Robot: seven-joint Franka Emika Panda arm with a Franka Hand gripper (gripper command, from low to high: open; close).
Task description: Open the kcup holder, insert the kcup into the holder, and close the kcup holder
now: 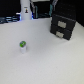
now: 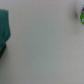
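The kcup stands upright and alone on the white table, green top up, well apart from the holder, which sits toward the exterior view's right at the far side. The holder's two drawers look pushed in, their pale handles facing the open table, so I judge the first step, opening it, is not yet done. The cup's upright stance suits me: its tapered sides are free all round for a pinch from above, and nothing crowds it.

A tall white post rises at the table's far edge, well clear of both cup and holder.

My wrist camera looks down on bare table, catching only a sliver of the cup at the frame's edge and a teal shape at the opposite edge that I cannot identify. My claw shows at the top edge of the exterior view, its fingertips well apart, so it looks open.

I judge the next move calls for reaching a handle first, since the drawer must be out before the cup goes in. The risk I see is the light holder sliding rather than opening.
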